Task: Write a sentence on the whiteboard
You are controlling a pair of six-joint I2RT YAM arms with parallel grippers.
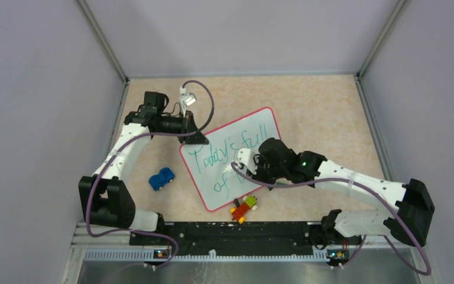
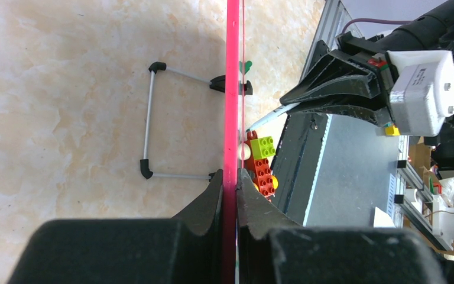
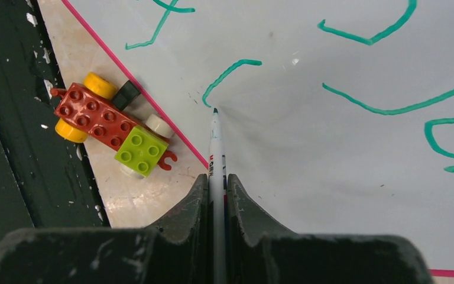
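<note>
The whiteboard (image 1: 245, 133), white with a red-pink rim, lies tilted on the table. The sentence (image 1: 224, 155), in green marker, reads "Today's full" with "of" below it. My left gripper (image 1: 194, 137) is shut on the board's far left corner; in the left wrist view the fingers clamp the rim (image 2: 232, 89) edge-on at the left gripper (image 2: 231, 177). My right gripper (image 3: 216, 180) is shut on a white marker (image 3: 216, 142). The marker's green tip meets the board (image 3: 331, 177) just beside the end of a curved stroke (image 3: 227, 74).
A red, green and yellow brick toy (image 1: 244, 207) lies against the board's near edge, also close to the marker (image 3: 112, 127). A blue toy car (image 1: 162, 178) sits left of the board. A wire stand (image 2: 149, 118) props the board underneath. The black base rail (image 1: 236, 231) runs along the near edge.
</note>
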